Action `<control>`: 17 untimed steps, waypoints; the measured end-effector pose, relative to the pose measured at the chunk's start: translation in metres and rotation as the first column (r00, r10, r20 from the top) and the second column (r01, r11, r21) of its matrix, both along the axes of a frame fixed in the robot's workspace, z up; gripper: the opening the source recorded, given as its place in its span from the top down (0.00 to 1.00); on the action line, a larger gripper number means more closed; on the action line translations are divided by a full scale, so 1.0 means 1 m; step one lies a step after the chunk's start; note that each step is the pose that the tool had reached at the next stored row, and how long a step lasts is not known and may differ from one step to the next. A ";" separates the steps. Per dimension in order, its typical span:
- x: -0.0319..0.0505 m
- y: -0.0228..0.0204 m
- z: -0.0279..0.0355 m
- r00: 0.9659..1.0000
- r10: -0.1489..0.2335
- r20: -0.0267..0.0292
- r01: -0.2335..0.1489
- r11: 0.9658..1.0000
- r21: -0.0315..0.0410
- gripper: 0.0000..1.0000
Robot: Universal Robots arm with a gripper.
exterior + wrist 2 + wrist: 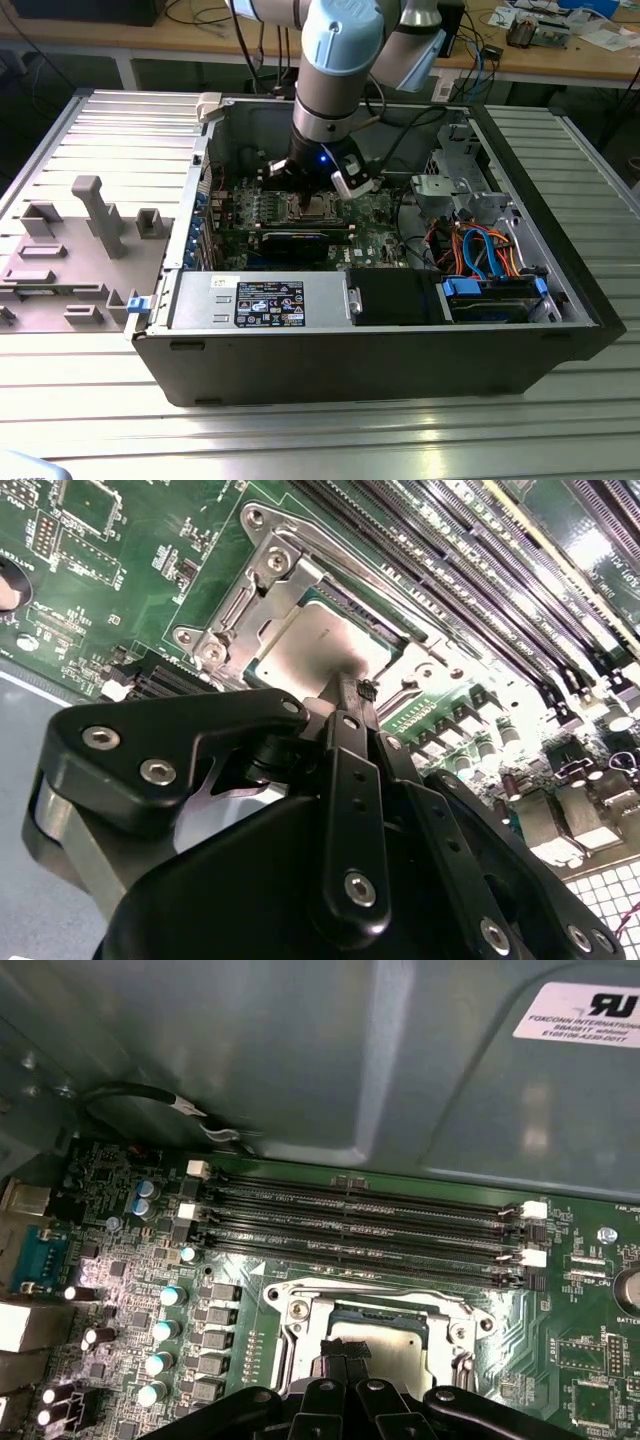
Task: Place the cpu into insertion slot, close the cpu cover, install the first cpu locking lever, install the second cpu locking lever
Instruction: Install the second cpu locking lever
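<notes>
Gripper (352, 695) | fingers pressed together, tips low over the cpu (315, 650) | cpu lies flat in the insertion slot (385, 1335), on the green board (375, 235) inside the open case (330, 350) | memory slots (360, 1225) at slot's 12 o'clock in first wrist view

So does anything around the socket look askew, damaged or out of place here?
Nothing stands out. In the second wrist view the cpu lies flat and square inside the metal frame of the insertion slot, with the claw right over its edge. The green board and the long memory slots look intact.
</notes>
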State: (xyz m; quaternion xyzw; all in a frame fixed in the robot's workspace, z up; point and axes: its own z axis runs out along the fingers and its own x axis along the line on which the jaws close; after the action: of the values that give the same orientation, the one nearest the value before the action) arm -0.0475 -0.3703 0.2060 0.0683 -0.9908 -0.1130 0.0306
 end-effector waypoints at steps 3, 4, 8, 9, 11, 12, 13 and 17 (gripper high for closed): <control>0.0011 0.0006 0.0039 1.000 0.000 0.000 0.000 1.000 0.000 0.89; 0.0015 0.0006 0.0059 1.000 0.000 0.000 0.000 1.000 0.000 0.89; 0.0080 0.0009 0.0128 1.000 0.000 -0.002 0.000 1.000 0.000 0.89; 0.0089 0.0009 0.0136 1.000 0.000 -0.003 0.000 1.000 0.000 0.89; 0.0107 0.0009 0.0153 1.000 0.000 -0.003 0.000 1.000 0.000 0.89; 0.0115 0.0009 0.0166 1.000 0.000 -0.003 0.000 1.000 0.000 0.89; 0.0123 0.0009 0.0182 1.000 0.000 -0.004 0.000 1.000 0.000 0.89; 0.0128 0.0009 0.0202 1.000 0.000 -0.004 0.000 1.000 0.000 0.89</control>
State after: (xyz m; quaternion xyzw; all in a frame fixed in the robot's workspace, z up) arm -0.0347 -0.3693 0.2262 0.0681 -0.9907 -0.1133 0.0324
